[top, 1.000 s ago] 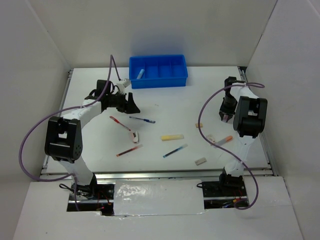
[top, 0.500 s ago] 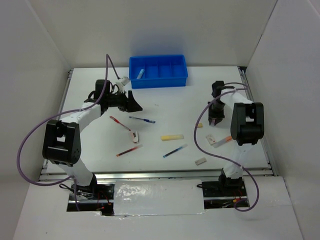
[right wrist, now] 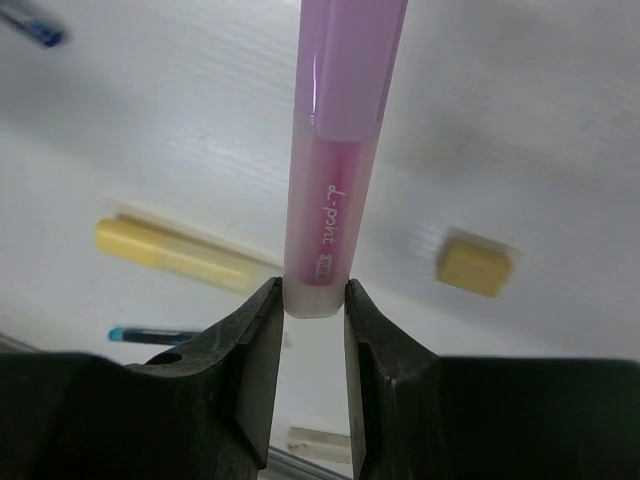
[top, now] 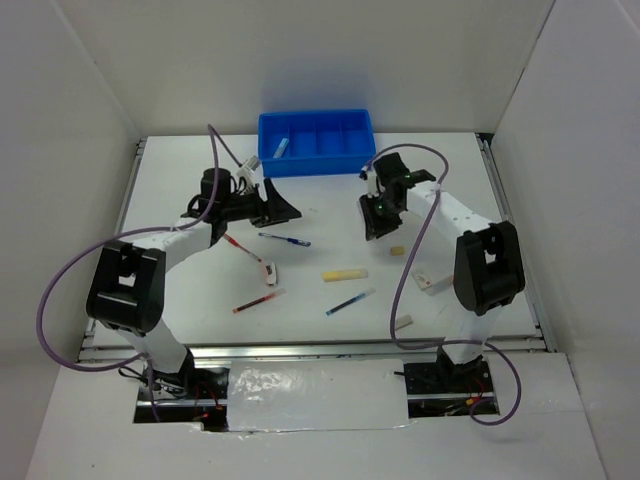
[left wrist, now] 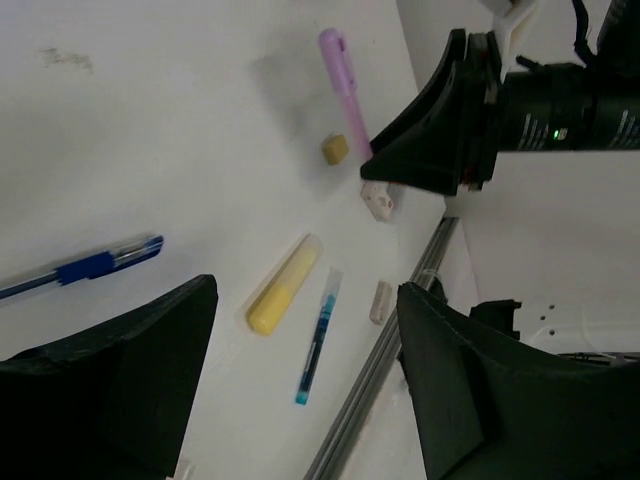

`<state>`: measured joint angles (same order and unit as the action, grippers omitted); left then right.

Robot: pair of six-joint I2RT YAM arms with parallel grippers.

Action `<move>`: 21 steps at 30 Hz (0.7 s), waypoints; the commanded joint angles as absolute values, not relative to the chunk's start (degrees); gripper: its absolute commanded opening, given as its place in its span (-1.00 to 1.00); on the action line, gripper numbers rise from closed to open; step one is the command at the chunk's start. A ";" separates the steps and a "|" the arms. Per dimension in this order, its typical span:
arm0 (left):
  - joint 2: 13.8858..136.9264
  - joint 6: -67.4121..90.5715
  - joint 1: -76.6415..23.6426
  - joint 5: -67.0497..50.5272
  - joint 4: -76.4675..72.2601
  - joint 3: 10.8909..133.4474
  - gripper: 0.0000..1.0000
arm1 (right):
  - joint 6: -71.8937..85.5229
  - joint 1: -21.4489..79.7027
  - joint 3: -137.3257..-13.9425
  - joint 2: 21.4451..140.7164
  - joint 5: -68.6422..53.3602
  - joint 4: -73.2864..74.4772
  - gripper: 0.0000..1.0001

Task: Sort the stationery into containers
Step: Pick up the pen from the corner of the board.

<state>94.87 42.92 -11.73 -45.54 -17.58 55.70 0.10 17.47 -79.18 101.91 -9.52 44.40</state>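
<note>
On your left, the left jaws stand wide open and empty above the counter (top: 165,178), near the front-left corner of the blue tray (top: 317,162). Just on the near side of them lie a red pen (top: 240,246) and a blue pen (top: 285,239). The tray sits at the far middle, with one small item in its leftmost compartment. The yellow bar (top: 344,273) lies near the centre. Further right, the right jaws are closed on a purple marker (right wrist: 335,150), held off the counter, with a beige eraser (top: 397,250) close by.
</note>
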 commanded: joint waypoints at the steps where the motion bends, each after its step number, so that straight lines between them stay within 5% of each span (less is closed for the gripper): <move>1: 96.06 49.57 -15.28 -42.11 -23.64 56.42 0.67 | -0.09 22.04 -81.38 98.70 -13.71 42.54 -1.00; 8: 100.63 53.53 -20.12 -34.90 -23.03 59.23 0.50 | 6.15 27.59 -84.19 98.35 -15.73 43.15 -1.00; 21: 103.80 55.99 -24.78 -33.31 -24.17 61.08 0.49 | 9.67 32.16 -86.13 99.67 -17.75 44.03 -1.00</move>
